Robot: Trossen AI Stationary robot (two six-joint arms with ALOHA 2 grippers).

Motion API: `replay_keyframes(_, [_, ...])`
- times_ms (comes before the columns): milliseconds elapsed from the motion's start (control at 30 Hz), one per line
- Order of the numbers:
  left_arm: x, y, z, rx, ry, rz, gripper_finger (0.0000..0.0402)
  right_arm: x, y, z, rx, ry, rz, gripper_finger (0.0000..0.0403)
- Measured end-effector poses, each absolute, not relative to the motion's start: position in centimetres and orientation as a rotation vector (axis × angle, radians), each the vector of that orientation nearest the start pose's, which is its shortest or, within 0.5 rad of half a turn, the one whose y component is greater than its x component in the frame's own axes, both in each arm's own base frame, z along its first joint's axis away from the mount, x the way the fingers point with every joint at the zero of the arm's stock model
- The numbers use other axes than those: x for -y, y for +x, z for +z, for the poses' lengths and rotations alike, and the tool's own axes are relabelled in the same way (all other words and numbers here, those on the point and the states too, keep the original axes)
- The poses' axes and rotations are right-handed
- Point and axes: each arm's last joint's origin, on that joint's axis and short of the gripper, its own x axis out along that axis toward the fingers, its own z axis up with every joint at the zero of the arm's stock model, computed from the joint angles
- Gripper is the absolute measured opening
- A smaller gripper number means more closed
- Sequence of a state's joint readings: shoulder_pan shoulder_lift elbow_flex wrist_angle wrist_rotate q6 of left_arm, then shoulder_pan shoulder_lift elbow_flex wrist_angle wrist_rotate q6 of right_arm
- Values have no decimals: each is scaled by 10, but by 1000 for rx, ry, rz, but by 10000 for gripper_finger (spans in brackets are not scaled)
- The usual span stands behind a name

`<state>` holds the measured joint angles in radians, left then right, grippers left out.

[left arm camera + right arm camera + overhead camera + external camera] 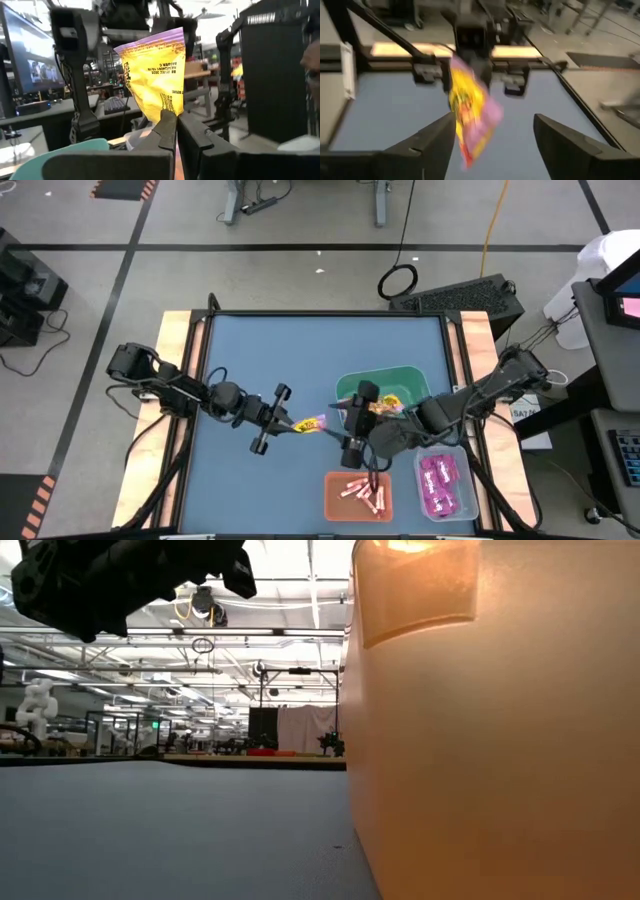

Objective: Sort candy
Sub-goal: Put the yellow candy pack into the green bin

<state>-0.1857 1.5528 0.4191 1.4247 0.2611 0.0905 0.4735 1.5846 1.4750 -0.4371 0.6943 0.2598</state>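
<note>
A yellow candy packet with a purple edge [313, 423] hangs over the middle of the blue table, with my left gripper [297, 424] shut on it. My right gripper [495, 120] stands open just to the packet's right [340, 426], its fingers on either side of the packet's free end [472, 140] without touching it. More yellow candy lies in the green bin [400, 377], pink-white sticks [365, 493] in the orange bin, magenta packets [437, 483] in the clear bin. My left gripper pinches one end of the packet [167, 114] between its two fingers [192, 132]. The fingers come about level from the table's left. The packet sticks out beyond the fingertips toward my right gripper, its purple edge [150, 41] farthest off, lifted clear of the table.
The green bin stands right of centre; the orange bin [330, 505] and the clear bin [462, 480] stand at the near edge. In the low view the orange bin's wall [480, 740] fills the right half. The table's left half [240, 360] is bare blue mat.
</note>
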Motion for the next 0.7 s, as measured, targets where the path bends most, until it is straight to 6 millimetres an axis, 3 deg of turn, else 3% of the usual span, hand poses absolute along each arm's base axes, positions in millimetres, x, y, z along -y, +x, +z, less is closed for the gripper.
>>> replay_keyframes(333, [57,260,197,312,183,-420,10,-134,343,345,-414,-46,-212,261])
replay_keyframes(700, [56,260,196,314,206,-415,10,-134,354,336,-423,-56,-177,176])
